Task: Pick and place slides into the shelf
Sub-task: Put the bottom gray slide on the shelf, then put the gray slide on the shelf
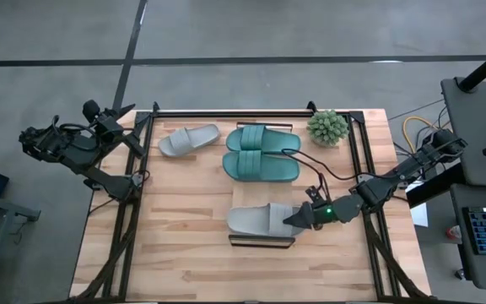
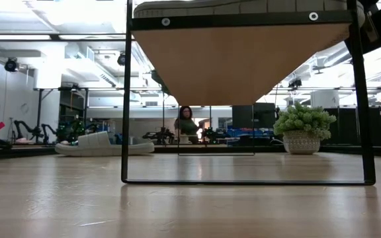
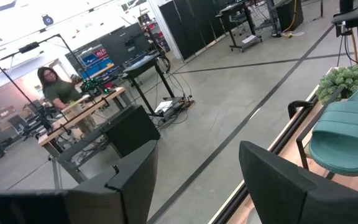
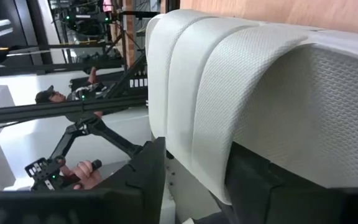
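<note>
The right gripper [image 1: 296,219] is opening around a grey slide's strap, with the shelf [image 1: 261,241] just beneath; the left gripper's [image 3: 197,180] fingers gape empty.

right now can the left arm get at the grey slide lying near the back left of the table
Probably yes. The left gripper waits open at the table's back-left corner, and the loose grey slide lies just beyond it on bare wood. The teal slides lie to the far side; the right gripper is busy at the shelf.

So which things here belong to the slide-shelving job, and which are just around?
Job:
- grey slide on the shelf, right gripper at it
- second grey slide
- two teal slides

Just around:
- potted plant
- left gripper, parked off-table
</note>
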